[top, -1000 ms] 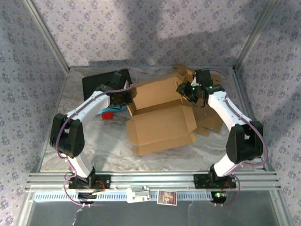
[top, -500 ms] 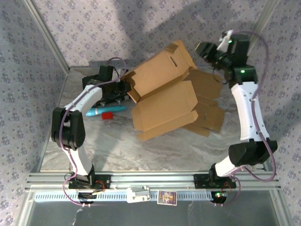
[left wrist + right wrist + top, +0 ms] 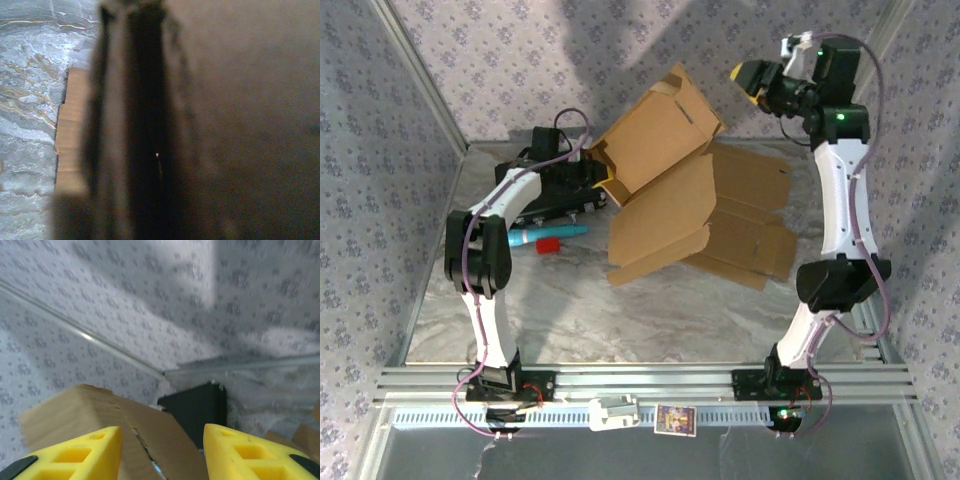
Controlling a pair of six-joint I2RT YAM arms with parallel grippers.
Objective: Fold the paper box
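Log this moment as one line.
left end effector: shut on brown cardboard box | box: tilted up | right end effector: open, empty, clear of box

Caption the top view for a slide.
Left gripper holds the cardboard box tilted up; right gripper hovers open nearby.

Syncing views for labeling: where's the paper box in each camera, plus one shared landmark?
Top external: paper box centre-back, raised and tilted, left hand at its left edge.
Left wrist: probably the blurred brown mass on the right.
Right wrist: bottom left, behind the yellow fingers.
Shared landmark: black block, top and right-wrist views.
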